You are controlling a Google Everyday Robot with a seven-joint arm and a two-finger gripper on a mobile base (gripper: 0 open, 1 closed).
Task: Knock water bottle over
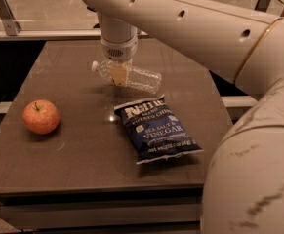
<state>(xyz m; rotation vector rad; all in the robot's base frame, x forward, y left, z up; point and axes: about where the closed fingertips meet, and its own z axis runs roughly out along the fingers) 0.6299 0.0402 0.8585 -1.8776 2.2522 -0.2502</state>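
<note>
Mostly a rolling risk on the flat table (73,145): if the arm (190,28) pulls away carelessly, the chips (156,128) sit just in front, and the round bottle (144,78) could run into them or off the back edge. Arm reaches in from upper right, wrist vertical. Bottle lies sideways at back centre, cap left. Gripper (118,75) straddles its middle, jaws apparently pinching it

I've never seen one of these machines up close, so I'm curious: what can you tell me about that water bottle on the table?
The water bottle is small, of clear ribbed plastic, with a white cap. It lies on its side toward the far part of the table, cap toward the picture's left, just behind the blue chip bag. The tool is at its middle, hiding that part. Whether it rests fully on the table cannot be told.
</note>
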